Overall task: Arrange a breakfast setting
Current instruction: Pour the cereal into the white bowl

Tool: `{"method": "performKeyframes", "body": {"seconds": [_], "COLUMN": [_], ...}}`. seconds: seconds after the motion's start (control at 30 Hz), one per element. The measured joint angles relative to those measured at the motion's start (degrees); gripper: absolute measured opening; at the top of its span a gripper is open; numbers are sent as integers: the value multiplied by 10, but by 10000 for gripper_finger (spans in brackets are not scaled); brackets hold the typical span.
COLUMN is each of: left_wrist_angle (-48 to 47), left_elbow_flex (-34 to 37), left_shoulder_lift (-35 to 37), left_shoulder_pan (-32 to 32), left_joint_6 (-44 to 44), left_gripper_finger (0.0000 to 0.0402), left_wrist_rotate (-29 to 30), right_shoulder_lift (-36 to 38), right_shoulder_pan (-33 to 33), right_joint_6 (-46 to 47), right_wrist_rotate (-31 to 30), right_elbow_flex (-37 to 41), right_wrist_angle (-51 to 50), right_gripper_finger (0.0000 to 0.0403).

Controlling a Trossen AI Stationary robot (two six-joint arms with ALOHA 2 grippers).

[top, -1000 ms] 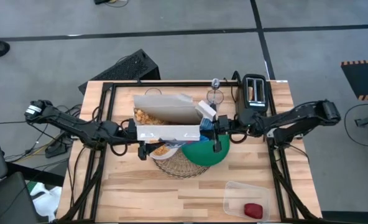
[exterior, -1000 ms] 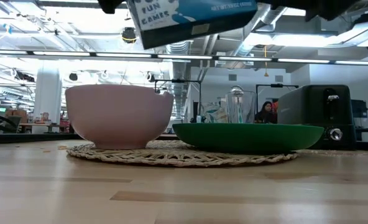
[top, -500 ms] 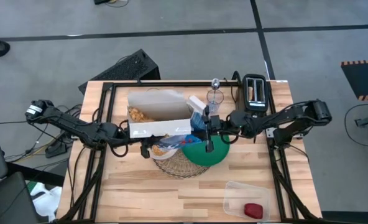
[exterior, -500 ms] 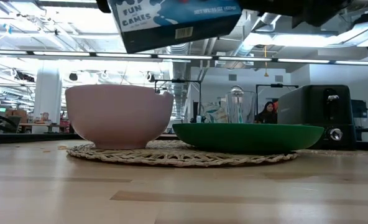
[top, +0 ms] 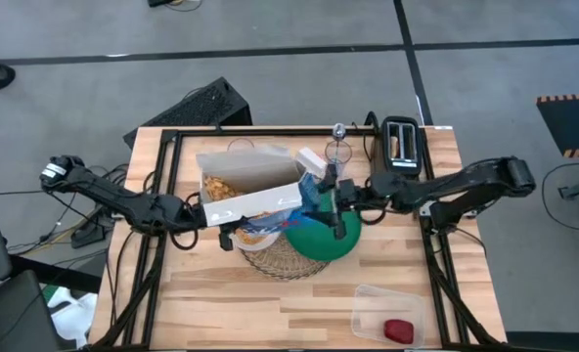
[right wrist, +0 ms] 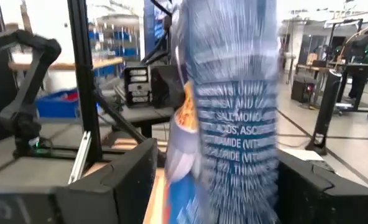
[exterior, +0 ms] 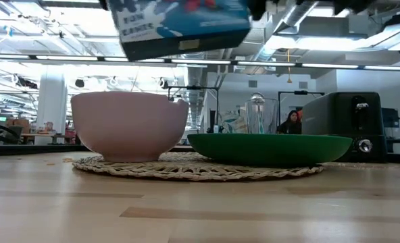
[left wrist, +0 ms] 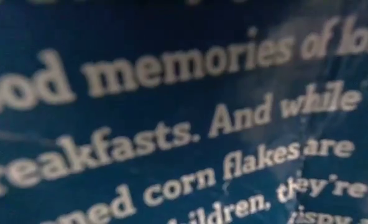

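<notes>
The blue-and-white cereal box (top: pixel 255 188) is in the air over the white bowl (top: pixel 253 236), held upright and tilted with its open top showing flakes (top: pixel 233 186). It also shows in the low view (exterior: pixel 180 23). My left gripper (top: pixel 211 211) is at the box's left end and my right gripper (top: pixel 331 196) at its right end, the left shut on it and the right opening. The bowl (exterior: pixel 129 125) and the green plate (exterior: pixel 267 147) rest on the wicker mat (exterior: pixel 193 169). A glass (top: pixel 340 152) stands at the far edge. The apple (top: pixel 399 330) lies in the tub. Bagel and spoon are out of view. My left gripper holds the cereal box at its left end (top: pixel 217 207), coming level from the table's left. The box's blue printed face (left wrist: pixel 184 124) fills the wrist view and hides the fingers. The box is clear of the table, held tilted. My right gripper has the box's narrow printed side (right wrist: pixel 234 124) between its two fingers (right wrist: pixel 119 180), one by each broad face. It comes level from the table's right at the box's right end (top: pixel 319 191). The box is lifted clear above bowl and plate.
A black toaster (top: pixel 400 143) stands at the far right, beside the glass. A clear plastic tub (top: pixel 387 311) sits at the near right corner. Bare wood lies along the near edge (top: pixel 231 308). A person (exterior: pixel 291 121) shows in the room behind.
Both grippers are nearly where they were, with the cereal box a little further toward the table's left, still high above the bowl. The box has turned, its right end swinging toward the far edge. My right gripper went left with it, then drew back slightly to the right.
</notes>
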State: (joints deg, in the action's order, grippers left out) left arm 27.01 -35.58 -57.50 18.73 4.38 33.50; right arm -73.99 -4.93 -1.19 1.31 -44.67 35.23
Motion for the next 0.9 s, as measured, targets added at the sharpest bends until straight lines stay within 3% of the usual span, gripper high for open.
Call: {"method": "performKeyframes", "body": {"seconds": [0.13, 0.37, 0.57, 0.9], "left_wrist_angle": [-122, -396, -585, -730], "left_elbow_flex": [-44, -160, -231, -251], "left_shoulder_lift": [44, 61, 62, 86], "left_shoulder_pan": [39, 87, 105, 55], "left_joint_6": [3, -68, -211, -306], "left_gripper_finger": [173, 172, 171, 170], "left_wrist_rotate": [78, 313, 420, 522], "right_shoulder_lift": [77, 173, 195, 193], "right_shoulder_pan": [-20, -63, -96, -112], "right_joint_6": [-8, -24, -23, 15], "right_wrist_rotate": [-7, 1, 2, -2], "right_elbow_flex": [-1, 1, 21, 64], "right_wrist_angle": [-119, -267, -299, -297], "right_gripper_finger": [294, 294, 295, 295]}}
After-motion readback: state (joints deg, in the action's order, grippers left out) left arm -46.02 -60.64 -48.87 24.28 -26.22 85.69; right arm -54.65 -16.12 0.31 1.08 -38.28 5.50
